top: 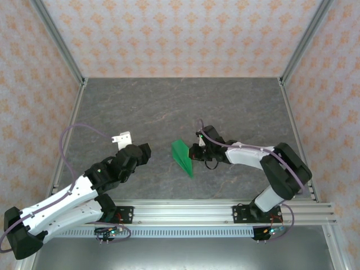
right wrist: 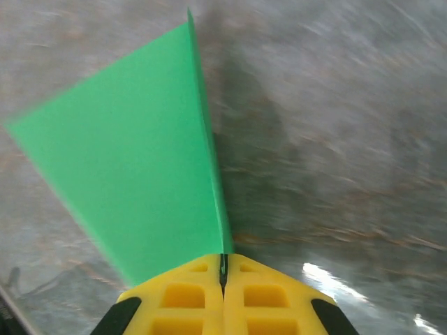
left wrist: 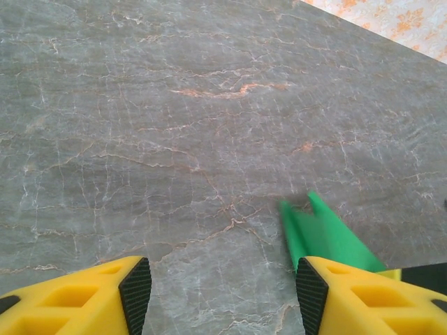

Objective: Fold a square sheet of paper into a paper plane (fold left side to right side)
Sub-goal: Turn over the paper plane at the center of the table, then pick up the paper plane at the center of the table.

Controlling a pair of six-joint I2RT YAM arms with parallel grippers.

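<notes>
2 white-black arms (top: 67, 197), purple cables (top: 73, 130), yellow fingers (left wrist: 84, 300)

Paper plane (right wrist: 140, 153): near end hidden inside right pincer (right wrist: 223, 279).
Desk (right wrist: 335, 125): surface blurred in right wrist view.
Left pincer (left wrist: 223, 293): fingers cut off by bottom edge.

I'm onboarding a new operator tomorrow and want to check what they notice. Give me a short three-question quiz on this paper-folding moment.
1. Which gripper holds the green paper? A) left B) right C) both
2. True or false: the left gripper stands open and grips nothing.
3. Fill in the blank: in the right wrist view, the right gripper has its jaws ___ on the paper's edge.

Key: 1 B; 2 true; 3 shut
</notes>
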